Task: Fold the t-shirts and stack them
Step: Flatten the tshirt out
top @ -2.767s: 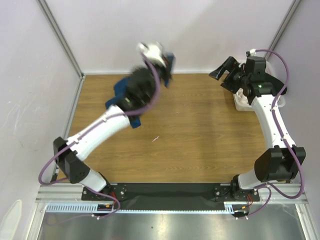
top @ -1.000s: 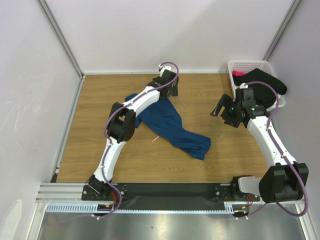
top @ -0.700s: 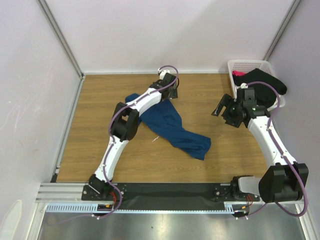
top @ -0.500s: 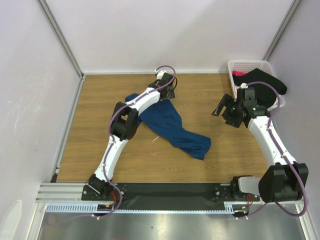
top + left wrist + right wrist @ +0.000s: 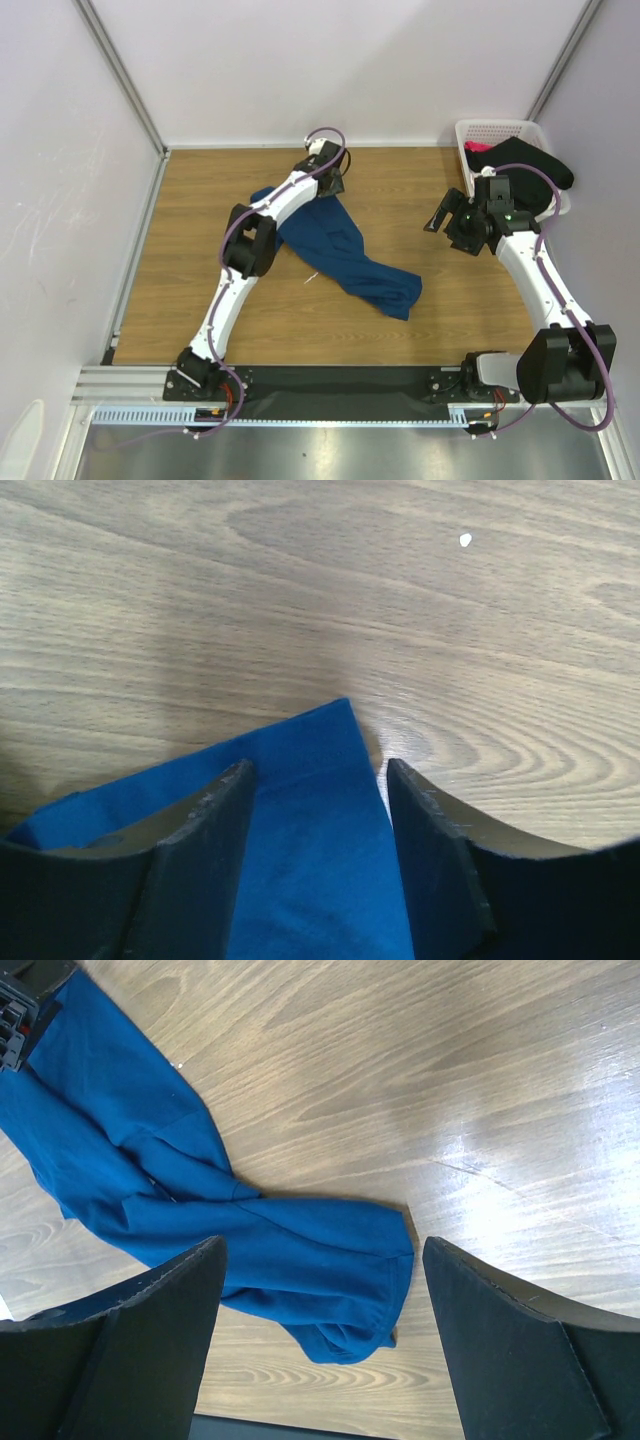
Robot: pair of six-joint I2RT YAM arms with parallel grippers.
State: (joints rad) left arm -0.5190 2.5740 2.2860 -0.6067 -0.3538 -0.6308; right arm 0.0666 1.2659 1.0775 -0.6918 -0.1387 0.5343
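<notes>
A dark blue t-shirt [image 5: 345,250] lies crumpled on the wooden table, running from the far middle toward the near right. My left gripper [image 5: 330,186] is down at its far corner. In the left wrist view that corner [image 5: 310,860] lies flat between the two fingers, and the left gripper [image 5: 318,770] stands open, partly narrowed, with its jaws on either side of the cloth. My right gripper [image 5: 437,217] hangs open above the table to the right of the shirt. Below the right gripper [image 5: 322,1245] shows the shirt's bunched near end [image 5: 340,1260]; it holds nothing.
A white lattice basket [image 5: 500,130] stands at the far right corner, holding a black t-shirt [image 5: 525,165] and a bit of pink cloth [image 5: 477,148]. Grey walls close in the table on three sides. A small white speck [image 5: 465,540] lies on the wood.
The left gripper's jaws have opened, and the arm has come down to the blue shirt's far corner. The right arm has moved lower and nearer, and the shirt has been laid down on the table.
</notes>
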